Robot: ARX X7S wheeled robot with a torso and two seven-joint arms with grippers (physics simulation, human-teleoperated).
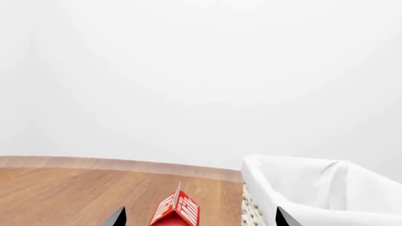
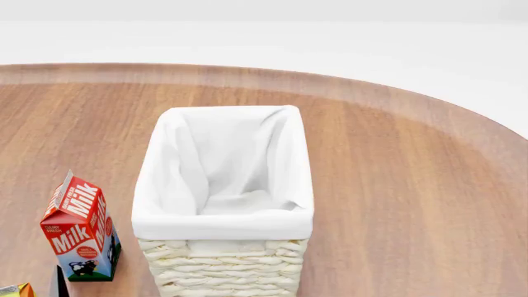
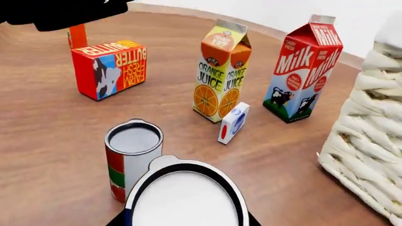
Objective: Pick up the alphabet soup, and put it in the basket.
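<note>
In the right wrist view my right gripper [image 3: 183,222] is shut on the alphabet soup can [image 3: 185,197]. The can's white lid with a black rim fills the space between the dark fingers, and a blue strip shows on its side. The cream woven basket [image 2: 222,260] with a white cloth lining stands mid-table, and its wall also shows in the right wrist view [image 3: 367,155]. My left gripper [image 1: 201,217] is open and empty, with its fingertips [image 1: 116,217] wide apart. Beyond it are a red milk carton top [image 1: 177,211] and the basket rim [image 1: 301,188].
A second can [image 3: 133,155] with a red, green and white label stands on the table close to the held can. Around it are a small white box [image 3: 233,123], an orange juice carton [image 3: 221,70], a milk carton [image 3: 303,68] [image 2: 81,230] and a butter box [image 3: 108,68]. A dark arm part [image 3: 56,12] shows above.
</note>
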